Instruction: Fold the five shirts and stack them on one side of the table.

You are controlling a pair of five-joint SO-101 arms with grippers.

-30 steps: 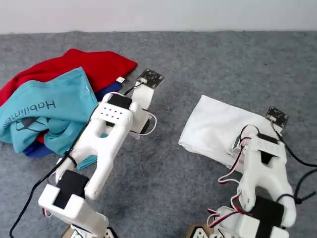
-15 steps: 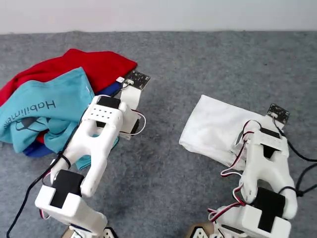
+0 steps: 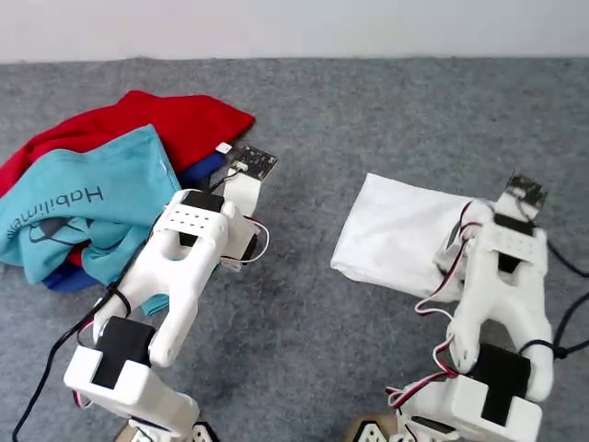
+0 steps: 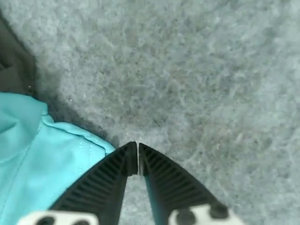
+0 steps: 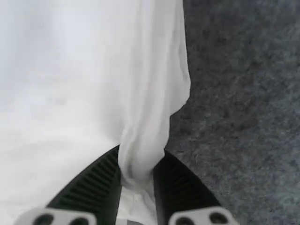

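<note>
pile: far left of the table. The red shirt lies at the back, the teal shirt is crumpled on top, and a blue shirt pokes out underneath. All are unfolded. You can count three colours there; whether a fifth shirt is buried, can't tell.
left claw: the left gripper is clenched on nothing, tips meeting over bare grey felt, just beside the teal hem and not touching it.
white shirt: the white shirt is on the right side, well apart from the pile. It lies as a roughly rectangular packet, so it looks folded at least once.
right claw: the right gripper is grasping a raised ridge of the white shirt at the edge nearest its own arm, with cloth bunched between the jaws.
step: my read is that you're on shirt one, finishing or placing the white one as the base of the stack. At least three shirts to go.
next: set the pinched edge down flat and let go without dragging the packet open. Then open the left claw before going for the teal hem; clenched like this it will only push the cloth.
risk: the ridge in the right jaws may stay creased or lift the top layer on release.
</note>
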